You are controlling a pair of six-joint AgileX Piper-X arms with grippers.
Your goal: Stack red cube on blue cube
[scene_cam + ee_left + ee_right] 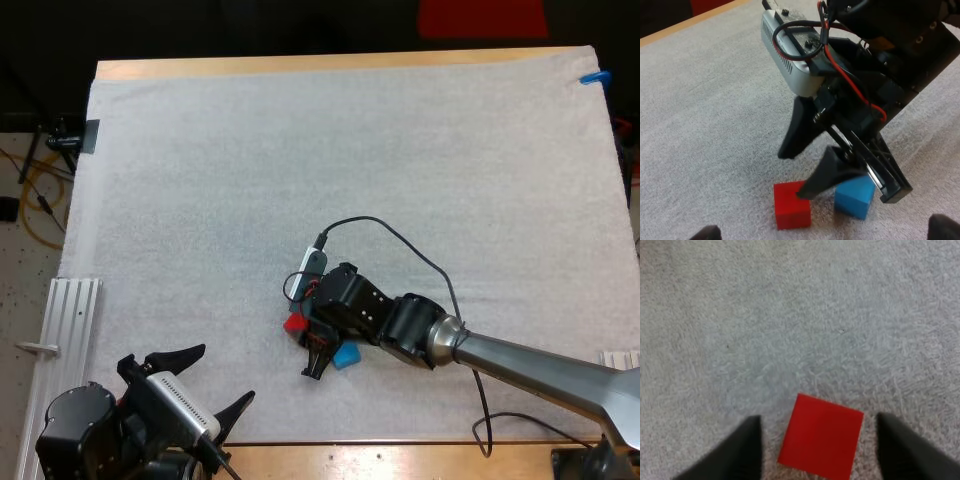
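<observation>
With right gripper [816, 420] spread apart over red cube [821, 437], go straight down, pinch its middle softly, and keep off blue cube [854, 197] just beside.

Your high camera sits behind both arms, well back, and looks forward and down over the whole white mat [250, 200] to the worktop's [300, 66] far edge. Your left wrist camera rides on the left hand [225, 374] at the mat's near left corner. It faces forward and slightly down across the mat, close on the right hand [795, 174], the red cube [792, 205] and the blue cube [855, 197]. Your right wrist camera looks almost straight down from very near the mat, its own fingers [735, 455] framing the red cube. All three views share that cube. The high and left wrist views also share the blue cube and the right hand.
</observation>
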